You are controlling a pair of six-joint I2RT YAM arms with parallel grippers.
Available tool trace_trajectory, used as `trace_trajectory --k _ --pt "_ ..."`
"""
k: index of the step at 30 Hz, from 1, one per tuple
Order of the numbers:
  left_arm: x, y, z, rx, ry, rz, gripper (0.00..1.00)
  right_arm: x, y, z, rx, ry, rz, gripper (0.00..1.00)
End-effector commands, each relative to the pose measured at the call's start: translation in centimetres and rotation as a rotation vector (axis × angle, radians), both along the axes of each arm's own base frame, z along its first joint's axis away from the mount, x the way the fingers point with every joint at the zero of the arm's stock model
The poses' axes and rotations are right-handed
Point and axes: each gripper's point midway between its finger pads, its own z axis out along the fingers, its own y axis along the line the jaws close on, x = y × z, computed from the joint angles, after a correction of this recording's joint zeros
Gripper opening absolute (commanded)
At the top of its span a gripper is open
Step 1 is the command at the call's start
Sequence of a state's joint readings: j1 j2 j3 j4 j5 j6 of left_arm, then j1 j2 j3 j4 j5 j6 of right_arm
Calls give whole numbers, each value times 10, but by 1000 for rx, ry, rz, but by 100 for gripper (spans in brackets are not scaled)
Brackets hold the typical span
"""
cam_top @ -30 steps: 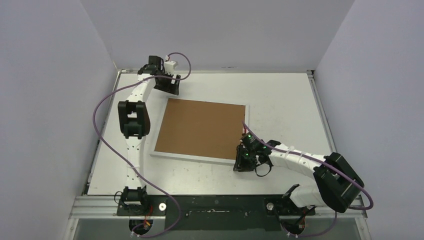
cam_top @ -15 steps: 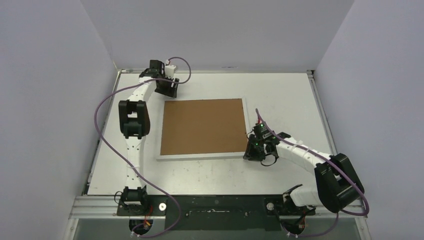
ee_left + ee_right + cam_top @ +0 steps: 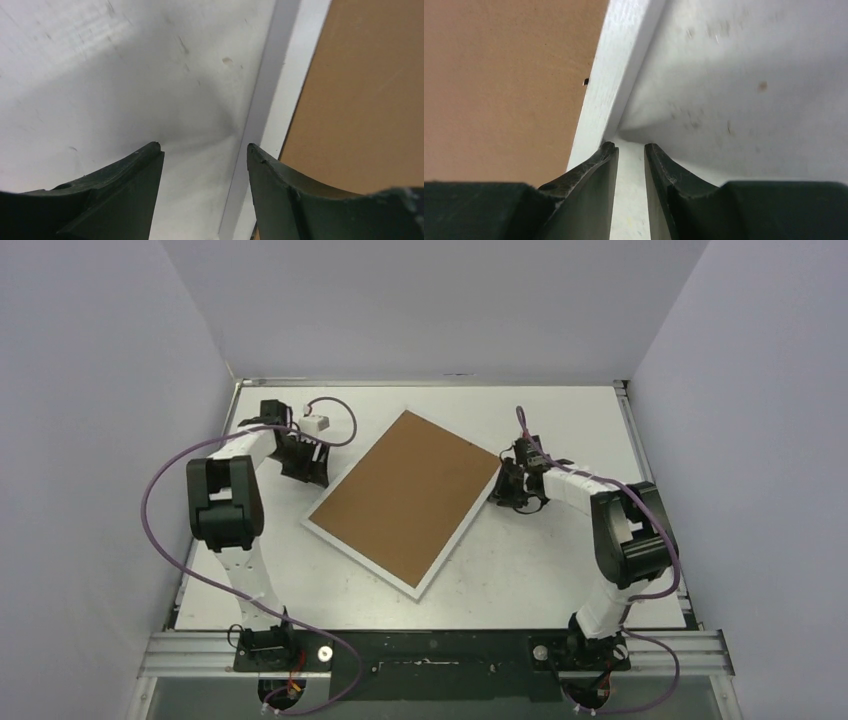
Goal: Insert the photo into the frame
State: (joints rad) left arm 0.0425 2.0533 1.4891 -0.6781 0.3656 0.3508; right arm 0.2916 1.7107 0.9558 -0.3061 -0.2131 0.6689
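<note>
Top view: the frame [image 3: 362, 557] lies flat mid-table [image 3: 560, 570], turned on a diagonal, back side up; the brown backing board [image 3: 405, 495] fills it, with only a thin white border showing round it; that view alone gives the whole layout, with both arms reaching in from opposite sides and purple cables [image 3: 165, 500] looping off them.

My left gripper [image 3: 305, 468] sits at the frame's far-left long edge; jaw gap not readable from above; left wrist cam settles it: fingers [image 3: 125, 190] spread wide, nothing pinched; the frame's white border and grey side run up through the gap, the right-hand finger over the board side, the other over bare table.

My right gripper [image 3: 503, 487] is at the frame's right corner; right wrist cam: fingers [image 3: 589, 190] nearly together, a slim gap between them, nothing visibly clamped; tips right at the frame's edge; contact I can't confirm.

Writing: only a tiny dark mark [image 3: 585, 81] where board meets border, seen on right wrist cam and from above, too small to read; table scuffs show on both wrist cams, hardly from above.
</note>
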Motion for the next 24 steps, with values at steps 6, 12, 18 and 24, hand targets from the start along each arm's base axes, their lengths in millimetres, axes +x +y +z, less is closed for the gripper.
trace_trajectory --k 6,12,18,24 --pt "-17 -3 89 -226 -80 46 63 84 -2 78 167 -273 -31 31" --pt "-12 -28 89 -308 -79 36 74 102 5 91 273 -304 -42 32" --pt "-16 -35 53 -305 -13 23 76 113 11 87 312 -300 -60 32" --pt "-22 -39 32 -301 22 -4 71 109 17 69 333 -254 -71 31"
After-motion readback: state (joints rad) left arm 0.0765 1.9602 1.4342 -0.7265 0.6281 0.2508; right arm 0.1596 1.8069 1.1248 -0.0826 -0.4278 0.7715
